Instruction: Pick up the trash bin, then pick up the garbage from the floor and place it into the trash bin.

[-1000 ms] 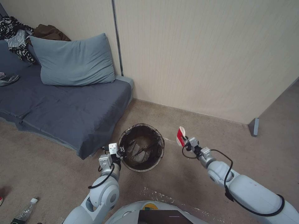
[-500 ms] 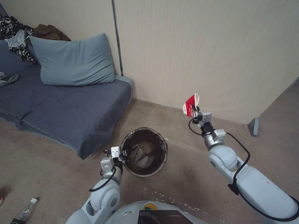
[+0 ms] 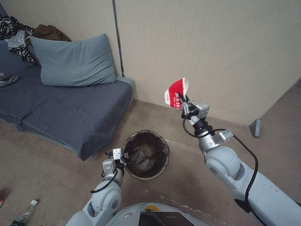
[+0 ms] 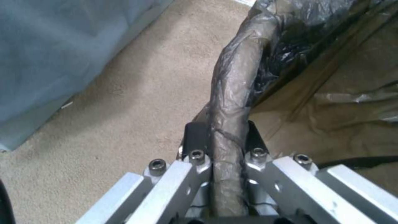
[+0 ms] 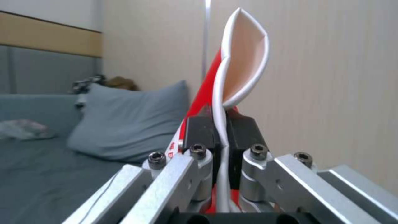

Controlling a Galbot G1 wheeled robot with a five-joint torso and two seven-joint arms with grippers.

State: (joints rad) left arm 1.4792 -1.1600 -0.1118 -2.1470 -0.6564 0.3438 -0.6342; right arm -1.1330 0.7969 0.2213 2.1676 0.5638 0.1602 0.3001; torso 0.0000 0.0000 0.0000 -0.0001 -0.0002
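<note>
The trash bin (image 3: 146,155), a round bucket lined with a dark bag, stands on the carpet in the head view. My left gripper (image 3: 123,156) is shut on its near-left rim; the left wrist view has the bag-wrapped rim (image 4: 230,102) pinched by my left gripper (image 4: 222,137). My right gripper (image 3: 181,101) is raised well above and to the right of the bin, shut on a squashed red-and-white paper cup (image 3: 176,90). In the right wrist view the cup (image 5: 242,59) rises out of my right gripper (image 5: 221,132). A clear bottle (image 3: 26,212) lies on the floor at the lower left.
A grey-blue sofa bed (image 3: 75,110) with a pillow (image 3: 73,61) and clothes (image 3: 15,34) stands left of the bin. A beige wall (image 3: 203,50) runs behind. A small grey block (image 3: 256,127) sits at the wall's right end. A red scrap (image 3: 1,202) lies at the far left edge.
My right arm has lifted the cup from beside the bin to high up in front of the wall. The bin and left gripper shifted slightly nearer.
</note>
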